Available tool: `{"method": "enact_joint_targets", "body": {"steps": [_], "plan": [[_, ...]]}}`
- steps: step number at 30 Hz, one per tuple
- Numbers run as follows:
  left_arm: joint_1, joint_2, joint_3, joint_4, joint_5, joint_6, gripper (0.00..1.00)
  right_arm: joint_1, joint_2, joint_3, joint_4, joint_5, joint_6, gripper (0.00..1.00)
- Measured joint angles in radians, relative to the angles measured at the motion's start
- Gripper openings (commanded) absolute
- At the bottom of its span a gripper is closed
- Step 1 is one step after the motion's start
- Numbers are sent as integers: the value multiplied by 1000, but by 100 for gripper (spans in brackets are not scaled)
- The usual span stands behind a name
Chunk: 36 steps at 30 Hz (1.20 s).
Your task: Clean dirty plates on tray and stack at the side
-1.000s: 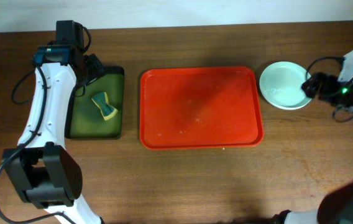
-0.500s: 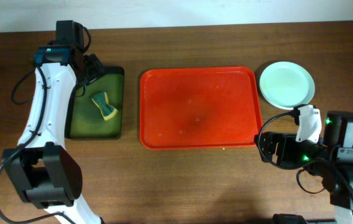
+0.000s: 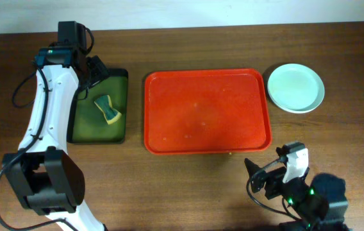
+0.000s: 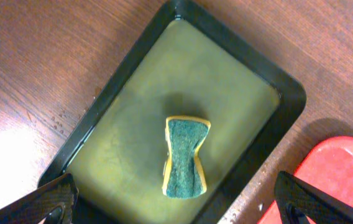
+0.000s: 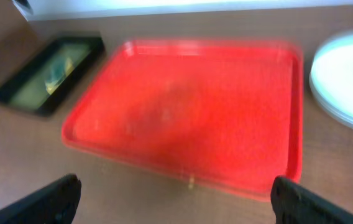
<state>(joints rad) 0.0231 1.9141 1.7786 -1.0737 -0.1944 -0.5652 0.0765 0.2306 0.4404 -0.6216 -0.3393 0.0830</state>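
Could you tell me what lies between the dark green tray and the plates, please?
The red tray lies between them, with a strip of bare table on each side; the overhead view shows this.

Your left arm (image 3: 43, 112): white links, black joints, black cable loops, teal patch near wrist. Your right arm (image 3: 320, 196): black, white block, green LED.

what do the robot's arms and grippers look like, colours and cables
The left arm has white links, black joints, a thin black cable looping beside it and a teal patch near the wrist. The right arm is mostly black with a white wrist piece, green lights and black cables. The left gripper and right gripper have black tapered fingers.
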Motion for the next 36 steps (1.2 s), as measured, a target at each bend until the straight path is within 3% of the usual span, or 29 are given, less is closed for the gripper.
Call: {"method": "enact_joint_targets", "body": {"steps": [3, 13, 18, 24, 36], "plan": [[0, 0, 0, -1, 0, 0, 100, 0, -199, -123, 146, 21, -1, 99], [0, 0, 0, 0, 0, 0, 99, -77, -218, -417, 571, 98, -1, 98], [0, 0, 0, 0, 0, 0, 99, -83, -219, -426, 555, 209, -10, 98], [0, 0, 0, 0, 0, 0, 99, -83, -219, -426, 550, 250, -171, 98], [0, 0, 0, 0, 0, 0, 99, -83, -219, -426, 550, 257, -135, 98]]}}
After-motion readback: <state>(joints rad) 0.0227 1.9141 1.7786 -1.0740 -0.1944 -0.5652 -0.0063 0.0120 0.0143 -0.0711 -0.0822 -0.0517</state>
